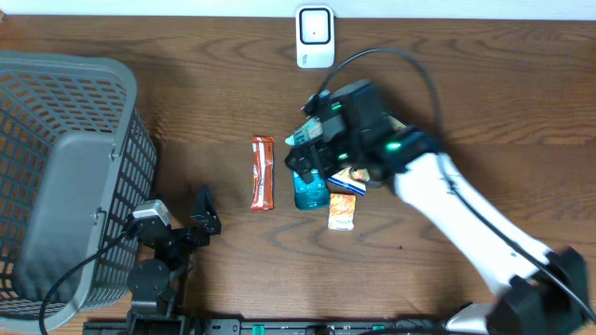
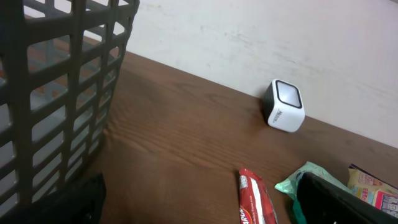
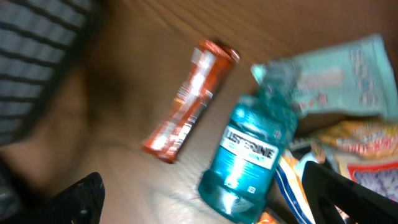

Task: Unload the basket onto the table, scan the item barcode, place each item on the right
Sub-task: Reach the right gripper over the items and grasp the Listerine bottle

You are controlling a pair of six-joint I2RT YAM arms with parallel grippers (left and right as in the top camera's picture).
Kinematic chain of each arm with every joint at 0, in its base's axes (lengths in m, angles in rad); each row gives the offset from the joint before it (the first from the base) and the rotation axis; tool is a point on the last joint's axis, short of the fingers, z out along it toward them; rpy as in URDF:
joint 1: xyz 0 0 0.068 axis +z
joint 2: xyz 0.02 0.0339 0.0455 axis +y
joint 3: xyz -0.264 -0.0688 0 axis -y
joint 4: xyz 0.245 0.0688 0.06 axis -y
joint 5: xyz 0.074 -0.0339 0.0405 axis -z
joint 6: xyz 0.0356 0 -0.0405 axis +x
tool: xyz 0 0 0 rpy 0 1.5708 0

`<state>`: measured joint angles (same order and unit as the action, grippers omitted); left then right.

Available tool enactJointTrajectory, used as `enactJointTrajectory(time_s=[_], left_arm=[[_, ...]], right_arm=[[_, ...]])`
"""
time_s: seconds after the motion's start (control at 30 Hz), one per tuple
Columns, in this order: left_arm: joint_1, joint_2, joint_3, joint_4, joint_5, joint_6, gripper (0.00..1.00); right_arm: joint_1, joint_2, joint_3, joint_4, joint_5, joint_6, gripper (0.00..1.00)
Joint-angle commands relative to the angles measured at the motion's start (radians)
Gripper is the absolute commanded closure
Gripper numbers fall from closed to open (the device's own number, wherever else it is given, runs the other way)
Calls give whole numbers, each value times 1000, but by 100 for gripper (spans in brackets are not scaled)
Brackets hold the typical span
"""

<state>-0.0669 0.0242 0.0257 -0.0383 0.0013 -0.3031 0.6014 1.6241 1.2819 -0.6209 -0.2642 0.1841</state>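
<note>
Where the worktop (image 1: pixel 214 93) lies nearest the robot, the left claw (image 1: pixel 208 212) is raised beside the grey mesh basket (image 1: pixel 140 158), its jaws released and spread wide with nothing between them. To the right, a small orange packet (image 1: pixel 342 212) lies flat, just nearer than the mouthwash bottle (image 3: pixel 245 155). That blue-green bottle lies on its side near the middle of the worktop, label up, its neck pointing toward the far edge. The right claw (image 3: pixel 200 174) hangs over it, fingers wide apart on either side and gripping nothing; the wrist view is blurred, so I cannot tell whether a finger touches the bottle. A printed packet (image 1: pixel 349 179) lies against the bottle's right side. Left of the bottle, clearly apart, an orange snack bar (image 1: pixel 263 172) lies lengthwise, near to far. Beyond the bottle's neck a pale green packet (image 1: pixel 300 138) shows partly under the arm. Farthest off, the white scanner (image 1: pixel 315 37) stands at the far edge by the wall, well apart from the bottle.
</note>
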Motion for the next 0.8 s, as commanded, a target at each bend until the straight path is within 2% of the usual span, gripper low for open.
enactJointTrajectory(time_s=[0.0,0.13,0.23,0.43,0.6,0.77], left_arm=[[4,-1,-22,-35,-10,-9,2],[4,-1,-22,-35,-10,-9,2],[4,-1,-22,-35,-10,-9,2],[4,-1,-22,-35,-10,-9,2],[4,-1,-22,-35,-10,-9,2],[4,-1,-22,-35,-10,-9,2]], right_arm=[[98,62,20,2,381,149,4],[202,158,37,5,642,233,4],[230,230,45,14,736,275,4],[231,345,46,35,730,294,13],[231,359,46,45,729,294,13],[231,361,46,-4,730,294,19]])
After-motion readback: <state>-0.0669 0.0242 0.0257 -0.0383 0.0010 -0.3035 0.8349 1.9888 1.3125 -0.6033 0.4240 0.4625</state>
